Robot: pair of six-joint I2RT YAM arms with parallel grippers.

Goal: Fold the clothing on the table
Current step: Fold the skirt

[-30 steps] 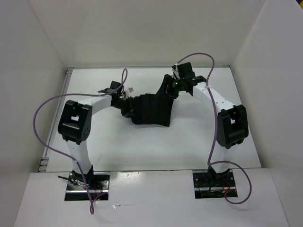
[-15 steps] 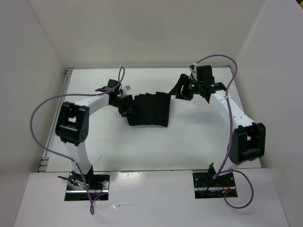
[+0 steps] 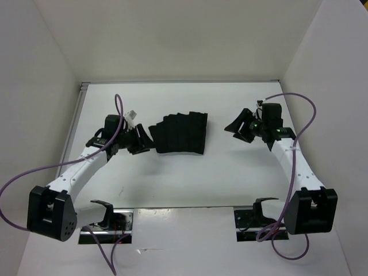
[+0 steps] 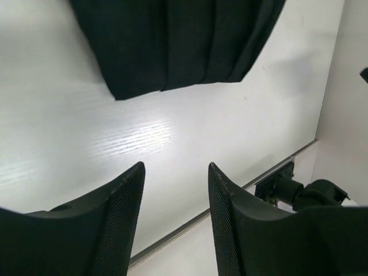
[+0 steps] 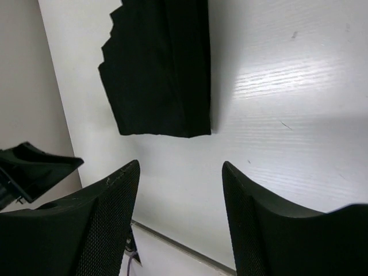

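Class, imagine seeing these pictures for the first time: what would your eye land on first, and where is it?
The black clothing, folded into a compact bundle with one stepped edge, lies near the middle of the white table. On either side of it, the left fingers and right fingers stand open, clear of the fabric and pointing toward it.

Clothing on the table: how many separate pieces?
1. The black clothing lies folded in the middle of the table, between the left gripper and the right gripper, touching neither. Anything tucked beneath it would be hidden.
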